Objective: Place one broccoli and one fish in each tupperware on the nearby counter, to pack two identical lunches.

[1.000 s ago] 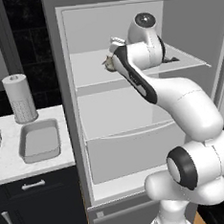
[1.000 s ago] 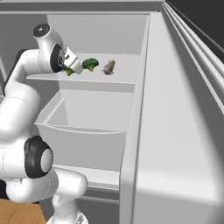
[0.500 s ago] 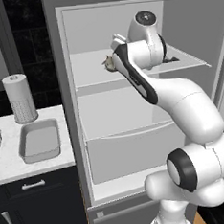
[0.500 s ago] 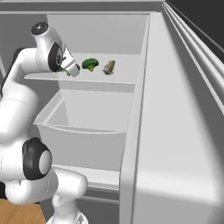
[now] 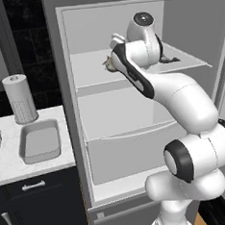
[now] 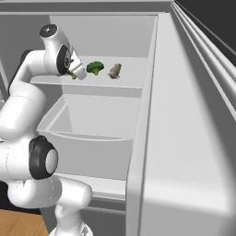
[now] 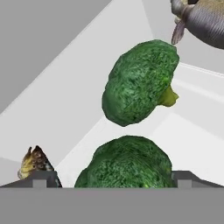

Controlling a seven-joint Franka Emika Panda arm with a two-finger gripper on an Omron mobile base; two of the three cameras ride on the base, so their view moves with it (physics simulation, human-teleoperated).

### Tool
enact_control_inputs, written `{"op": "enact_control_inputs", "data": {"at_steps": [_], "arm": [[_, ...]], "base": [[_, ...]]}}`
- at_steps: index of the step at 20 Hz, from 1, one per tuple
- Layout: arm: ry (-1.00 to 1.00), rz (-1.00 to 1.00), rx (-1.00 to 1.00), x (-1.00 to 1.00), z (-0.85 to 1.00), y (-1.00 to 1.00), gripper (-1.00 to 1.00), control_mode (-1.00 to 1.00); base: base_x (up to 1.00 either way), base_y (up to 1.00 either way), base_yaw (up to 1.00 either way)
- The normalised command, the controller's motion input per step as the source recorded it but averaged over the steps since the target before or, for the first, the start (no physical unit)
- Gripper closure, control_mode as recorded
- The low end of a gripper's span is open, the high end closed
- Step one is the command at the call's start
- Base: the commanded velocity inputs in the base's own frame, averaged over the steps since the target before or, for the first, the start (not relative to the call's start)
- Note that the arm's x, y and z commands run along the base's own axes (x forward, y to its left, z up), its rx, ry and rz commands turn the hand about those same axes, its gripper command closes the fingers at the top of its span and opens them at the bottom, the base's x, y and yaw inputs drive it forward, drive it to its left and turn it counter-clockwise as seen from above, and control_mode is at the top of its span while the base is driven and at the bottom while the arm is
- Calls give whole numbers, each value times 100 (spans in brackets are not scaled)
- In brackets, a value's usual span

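Almost nothing has moved since half a second ago: the arm reaches to the same spot on the fridge shelf, and the food lies where it did.

Left base view: one grey tupperware (image 5: 39, 140) sits at the left middle of the frame on the white counter (image 5: 22, 165), with a paper towel roll (image 5: 20, 98) standing just behind it. The white arm climbs from the lower right into the open fridge (image 5: 128, 108) and ends at the upper shelf, near the top middle. A bit of brown fish (image 5: 108, 63) peeks out beside the arm.

Right base view: the arm comes up on the left. Its hand hides part of one broccoli (image 6: 71, 73) in the upper left. A second broccoli (image 6: 95, 67) lies just to the right of it, and the brown fish (image 6: 115, 71) lies a little further right, all on the same shelf.

Hand view: the gripper (image 7: 109, 181) has its two dark tips at the bottom, one on each side of the near broccoli (image 7: 126, 162). I cannot tell if they squeeze it. The other broccoli (image 7: 140, 89) is above it in the middle. A grey fish (image 7: 201, 22) is in the upper right corner, and a brown fish (image 7: 34, 161) at the lower left.
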Motion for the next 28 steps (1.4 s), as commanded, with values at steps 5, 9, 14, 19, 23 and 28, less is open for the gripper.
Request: {"op": "enact_control_inputs", "data": {"at_steps": [5, 9, 14, 19, 23, 28], "arm": [[0, -1, 0, 2, -41, 1, -100, -100], [0, 0, 3, 0, -52, 0, -100, -100], [-2, 0, 4, 1, -38, 12, 100, -100], [0, 0, 1, 1, -27, 18, 100, -100], [0, 0, 0, -24, -21, 14, 100, -100], [-6, -2, 4, -71, -34, 2, 100, -100]], "base": [[0, 0, 0], [0, 0, 0], [0, 0, 0], [0, 0, 0], [0, 0, 0], [0, 0, 0]]}}
